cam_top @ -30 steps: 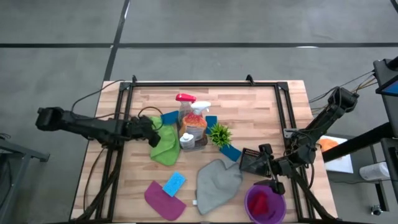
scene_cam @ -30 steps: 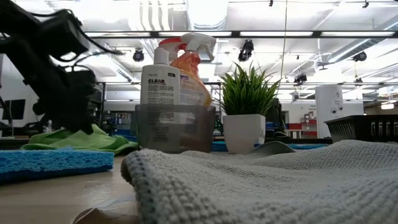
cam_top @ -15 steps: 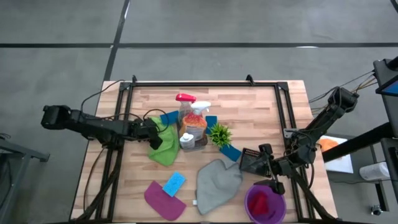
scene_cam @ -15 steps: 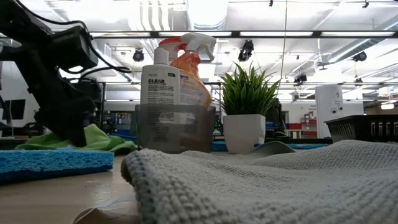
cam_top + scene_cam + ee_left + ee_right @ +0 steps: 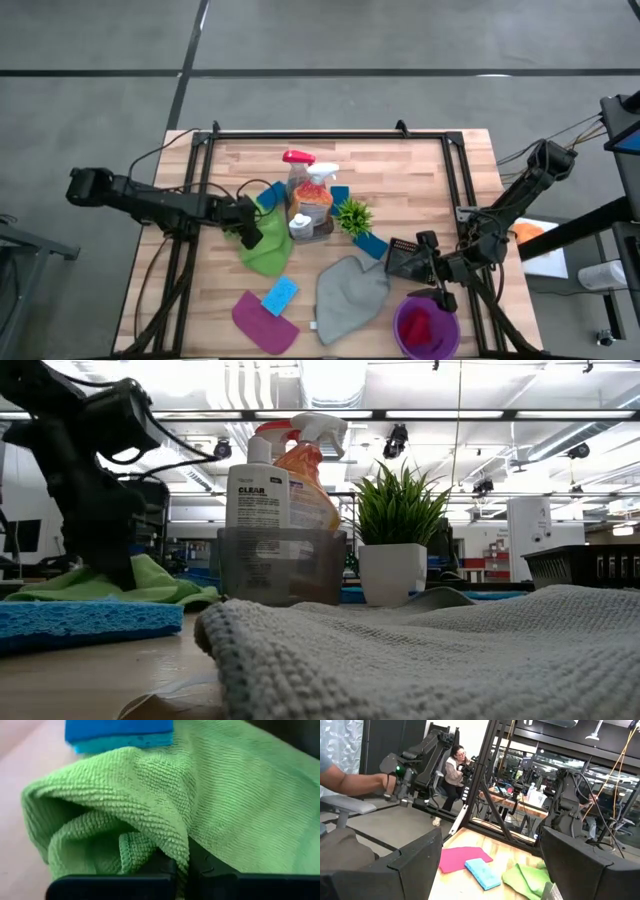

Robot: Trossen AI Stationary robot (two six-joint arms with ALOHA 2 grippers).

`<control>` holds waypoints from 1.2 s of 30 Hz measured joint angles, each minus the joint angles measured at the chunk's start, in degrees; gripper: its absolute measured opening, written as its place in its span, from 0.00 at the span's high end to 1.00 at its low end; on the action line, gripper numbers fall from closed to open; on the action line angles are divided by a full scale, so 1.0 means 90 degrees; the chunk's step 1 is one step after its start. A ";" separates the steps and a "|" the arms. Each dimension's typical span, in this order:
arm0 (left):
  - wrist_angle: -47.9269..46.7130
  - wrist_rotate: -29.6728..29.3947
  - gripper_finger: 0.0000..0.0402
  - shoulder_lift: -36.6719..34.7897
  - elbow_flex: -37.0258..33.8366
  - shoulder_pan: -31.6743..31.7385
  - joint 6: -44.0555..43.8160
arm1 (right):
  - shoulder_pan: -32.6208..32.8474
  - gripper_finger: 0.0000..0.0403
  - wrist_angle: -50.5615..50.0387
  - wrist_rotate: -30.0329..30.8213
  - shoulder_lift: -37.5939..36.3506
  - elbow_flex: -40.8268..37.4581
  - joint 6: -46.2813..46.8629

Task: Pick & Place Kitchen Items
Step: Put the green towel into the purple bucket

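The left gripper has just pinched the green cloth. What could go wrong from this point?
1. The left gripper holds only a folded edge of the green microfibre cloth; it may slip out when lifted.
2. A blue rectangular sponge touches the cloth's far edge and could be dragged along.
3. The clear caddy of spray bottles stands close beside the cloth; a trailing cloth might catch it.

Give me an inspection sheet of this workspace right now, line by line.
Surface: wooden table, black frame around it.
Job's things: green cloth pinched at a fold; two spray bottles in a clear bin; grey cloth; blue sponge on magenta cloth.
Clutter: small green plant; purple bowl near the right arm.
Grippers: left gripper shut on the green cloth; right gripper open, waiting at the table's right side.
Cables: black cable at the left arm.
Surroundings: people beyond the table.
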 joint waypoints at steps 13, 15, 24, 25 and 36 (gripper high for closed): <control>-0.0902 0.0088 0.63 -0.0032 0.0665 -0.0213 0.0043 | 0.0000 0.18 -0.0027 0.0024 0.0010 -0.0004 0.0000; -0.1252 0.0090 0.55 -0.0039 0.0838 -0.0213 0.0043 | 0.0000 0.18 -0.0031 0.0024 0.0010 -0.0004 0.0000; -0.2167 -0.0184 0.30 -0.0116 0.1401 -0.0215 -0.0008 | 0.0000 0.18 -0.0055 0.0046 0.0010 -0.0004 0.0002; -0.2207 -0.0273 0.28 -0.0114 0.1403 -0.0212 -0.0019 | 0.0000 0.18 -0.0055 0.0046 0.0010 -0.0004 0.0002; -0.1586 -0.0796 0.16 -0.0112 0.0702 -0.0156 -0.0200 | 0.0000 0.18 -0.0057 0.0046 0.0012 -0.0004 0.0002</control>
